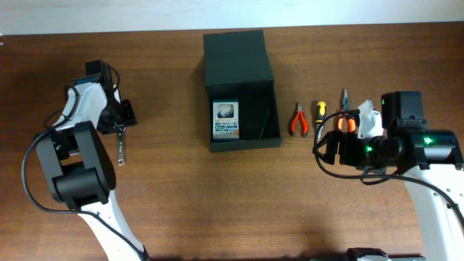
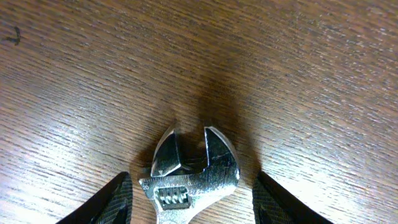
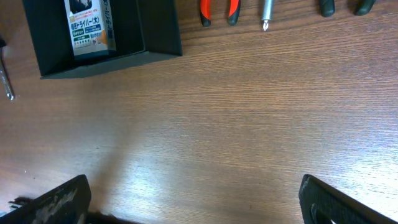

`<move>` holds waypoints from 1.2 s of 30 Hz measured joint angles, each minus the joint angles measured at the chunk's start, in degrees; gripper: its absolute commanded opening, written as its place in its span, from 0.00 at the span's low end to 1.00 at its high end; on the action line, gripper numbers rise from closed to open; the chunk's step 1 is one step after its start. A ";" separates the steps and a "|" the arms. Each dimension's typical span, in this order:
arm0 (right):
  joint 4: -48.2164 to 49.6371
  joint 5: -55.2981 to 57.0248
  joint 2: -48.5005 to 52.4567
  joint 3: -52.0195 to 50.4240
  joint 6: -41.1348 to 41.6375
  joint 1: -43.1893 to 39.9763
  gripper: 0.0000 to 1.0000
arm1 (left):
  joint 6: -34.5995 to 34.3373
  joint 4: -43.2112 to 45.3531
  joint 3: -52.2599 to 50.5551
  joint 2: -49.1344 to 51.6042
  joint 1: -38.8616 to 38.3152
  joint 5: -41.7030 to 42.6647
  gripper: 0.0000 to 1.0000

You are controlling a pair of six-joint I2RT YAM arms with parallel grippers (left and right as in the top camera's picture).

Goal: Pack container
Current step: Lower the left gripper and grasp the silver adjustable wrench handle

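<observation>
The container (image 1: 246,142) is a dark green-black box at the table's middle, open, with its flap lid (image 1: 235,54) lying back. A blue-and-white card pack (image 1: 226,119) lies inside it on the left. A silver adjustable wrench (image 1: 121,145) lies on the wood at the left. My left gripper (image 1: 122,116) is open and straddles the wrench head (image 2: 193,171), with its fingers (image 2: 196,205) apart from the metal. My right gripper (image 1: 337,148) is open and empty over bare wood (image 3: 202,202). The container (image 3: 106,62) shows at the top left of the right wrist view.
Right of the container lie orange-handled pliers (image 1: 299,119), a yellow-and-black screwdriver (image 1: 319,114) and a second orange pair of pliers (image 1: 346,116), partly under my right arm. In the right wrist view the pliers (image 3: 217,9) and the screwdriver tip (image 3: 267,14) sit at the top edge.
</observation>
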 measured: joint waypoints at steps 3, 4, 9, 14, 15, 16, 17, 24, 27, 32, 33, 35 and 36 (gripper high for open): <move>-0.02 0.00 0.04 0.00 -0.02 0.00 0.99 | 0.00 -0.44 0.00 0.00 0.00 0.00 0.52; 0.00 0.00 0.04 0.00 -0.02 0.00 0.99 | 0.00 -0.44 0.00 0.00 0.00 0.00 0.52; -0.11 0.00 0.04 0.00 -0.02 0.00 0.99 | 0.00 -0.44 0.00 0.00 0.00 0.00 0.51; -0.39 0.00 0.04 0.00 0.02 0.00 0.99 | 0.00 -0.26 0.00 0.00 0.00 0.00 0.51; -0.44 0.00 0.04 0.00 0.02 0.00 0.99 | 0.00 -0.15 -0.02 0.00 0.00 0.00 0.51; -0.46 0.00 0.04 0.00 -0.04 0.00 0.99 | 0.00 -0.07 0.00 0.00 0.00 0.00 0.51; -0.48 0.00 0.04 0.00 -0.04 0.00 0.99 | 0.00 0.04 0.00 0.00 0.00 0.00 0.51; -0.87 0.00 0.04 0.00 -0.02 0.00 0.99 | -0.20 0.61 -0.02 0.04 0.00 0.02 0.33; -0.87 0.00 0.04 0.00 -0.04 0.00 0.99 | -0.22 0.63 -0.02 0.04 0.00 -0.02 0.25; -0.87 0.00 0.04 0.00 -0.02 0.00 0.98 | -0.44 0.66 -0.02 0.15 0.00 -0.09 0.02; -0.90 0.00 0.04 0.00 -0.02 0.00 0.99 | -0.44 0.66 0.00 0.15 -0.04 -0.04 0.02; -0.90 0.00 0.04 0.00 0.00 0.00 0.99 | -0.42 0.66 0.00 0.15 -0.04 -0.04 0.02; -0.92 0.00 0.04 0.00 -0.02 0.00 0.99 | -0.42 0.63 0.00 0.15 -0.04 -0.04 0.02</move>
